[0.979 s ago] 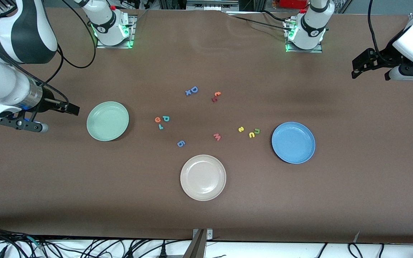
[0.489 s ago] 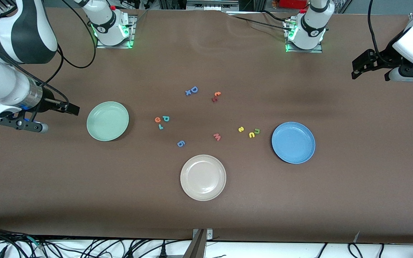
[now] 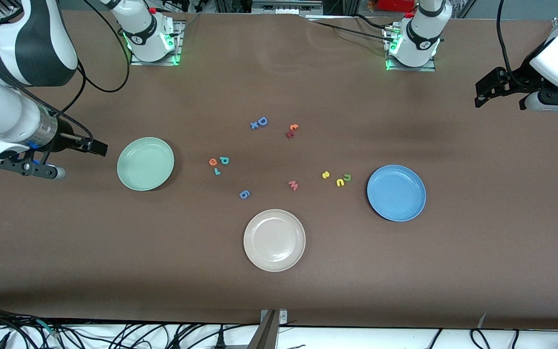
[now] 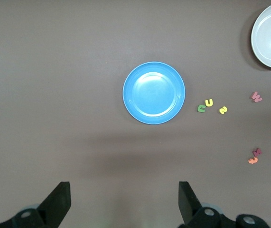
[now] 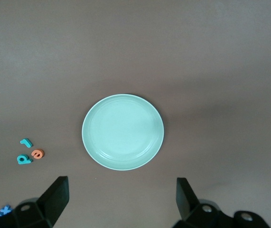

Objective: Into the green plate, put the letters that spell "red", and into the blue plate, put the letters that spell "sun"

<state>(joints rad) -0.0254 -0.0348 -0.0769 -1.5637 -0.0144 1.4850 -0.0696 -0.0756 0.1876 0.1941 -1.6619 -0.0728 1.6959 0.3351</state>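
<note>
Plates bare: green plate [image 3: 145, 163], blue plate [image 3: 396, 192] | d/e/r [image 3: 218, 162] betw them, nr green; s/u/n [image 3: 337, 178] beside blue | left gripper [image 3: 501, 95], right gripper [image 3: 76, 156] jaws apart, high at table ends, arms partly cut off.

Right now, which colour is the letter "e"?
Orange; the letter "e" shows best in the right wrist view.

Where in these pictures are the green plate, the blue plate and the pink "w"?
green plate [image 3: 146, 163]: front view, bare middle of the dish.
blue plate [image 4: 154, 92]: left wrist view, bare middle of the dish.
pink "w" [image 3: 293, 185]: front view, middle of the letter.
</note>
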